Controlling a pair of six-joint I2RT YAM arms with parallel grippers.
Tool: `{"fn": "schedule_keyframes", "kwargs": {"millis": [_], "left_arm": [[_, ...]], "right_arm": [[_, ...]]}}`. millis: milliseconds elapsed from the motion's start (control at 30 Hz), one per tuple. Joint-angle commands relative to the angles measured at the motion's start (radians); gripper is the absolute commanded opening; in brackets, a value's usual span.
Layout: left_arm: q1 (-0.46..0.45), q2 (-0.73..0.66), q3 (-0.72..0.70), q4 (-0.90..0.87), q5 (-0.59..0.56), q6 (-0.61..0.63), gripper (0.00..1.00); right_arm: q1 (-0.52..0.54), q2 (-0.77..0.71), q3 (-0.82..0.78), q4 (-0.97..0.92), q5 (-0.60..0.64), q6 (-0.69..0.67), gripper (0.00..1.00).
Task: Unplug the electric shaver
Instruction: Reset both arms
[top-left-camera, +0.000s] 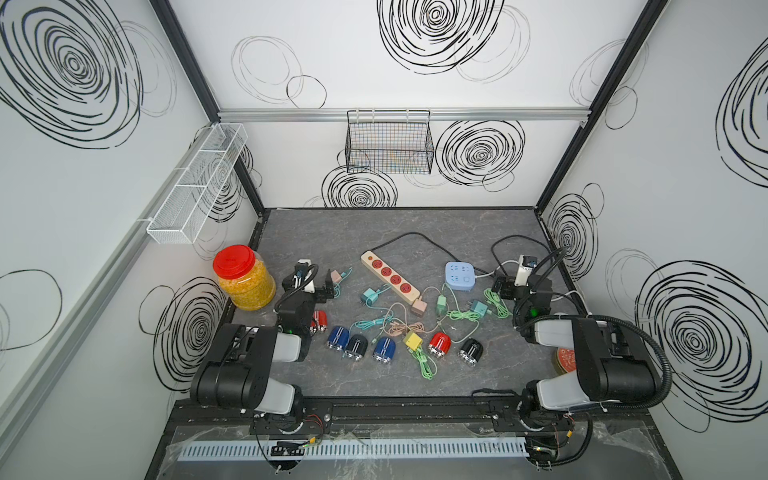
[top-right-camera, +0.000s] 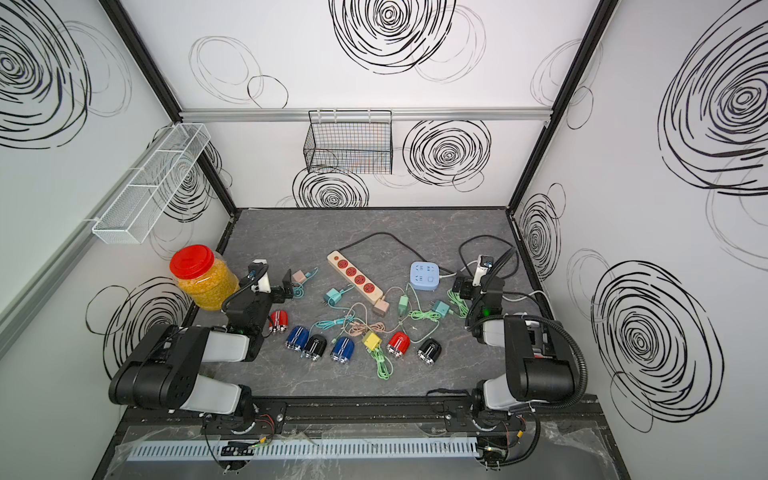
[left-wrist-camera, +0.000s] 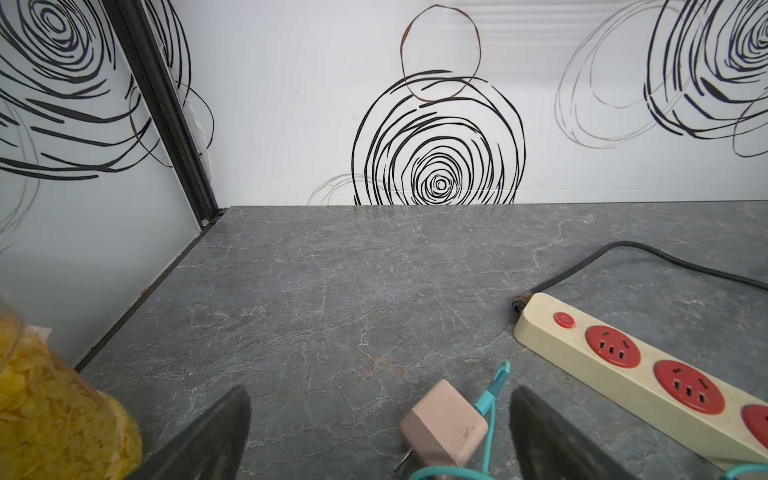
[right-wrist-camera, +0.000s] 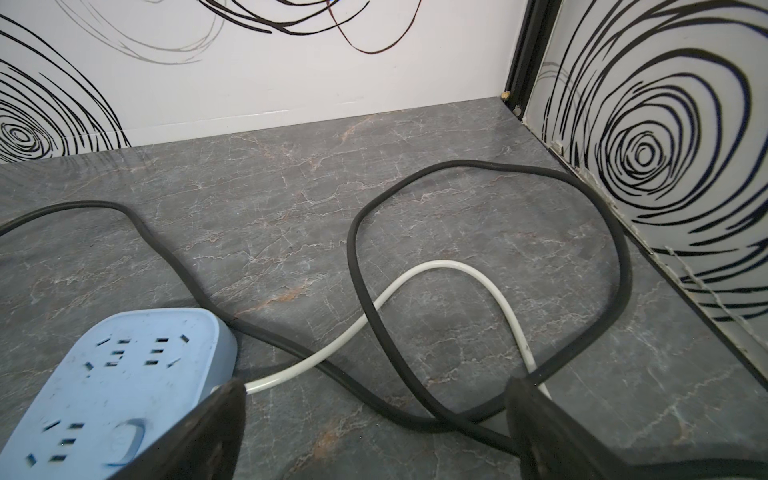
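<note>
**Top views.** The grey marbled table (top-left-camera: 374, 232) carries the electric shavers (top-left-camera: 356, 346), six of them in red, blue and black. They lie in a row near the front edge, just in front of a tangle of charging cables (top-left-camera: 390, 326). Which shaver any cable feeds cannot be told. A cream power strip (top-left-camera: 390, 277) lies mid-table, with a pink plug adapter (top-left-camera: 419, 306) touching its near end. A blue socket block (top-left-camera: 460, 277) sits to the strip's right. The left gripper (top-left-camera: 309, 286) stands near a red-lidded jar (top-left-camera: 249, 286). The right gripper (top-left-camera: 519, 284) is just beside the socket block.

**Left wrist view.** The jaws are spread wide and hold nothing. A second pink adapter (left-wrist-camera: 442, 424), with a teal cable (left-wrist-camera: 496, 384), lies on the table between them.

**Right wrist view.** The jaws are at full spread and empty. One jaw overlaps the socket block's edge. A white cord (right-wrist-camera: 440, 264) and a black cord (right-wrist-camera: 478, 163) lie on the table between the jaws.
</note>
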Motion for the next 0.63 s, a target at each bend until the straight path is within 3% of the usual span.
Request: {"fn": "schedule_keyframes", "kwargs": {"millis": [0,600], "left_arm": [[0.002,-0.001,-0.004,0.058,-0.014,0.016,0.99],[0.002,-0.001,-0.005,0.057,-0.013,0.016,0.99]], "right_arm": [[-0.001,-0.001,0.012,0.022,-0.005,0.002,1.00],[0.002,-0.002,0.013,0.021,-0.002,0.001,1.00]]}}
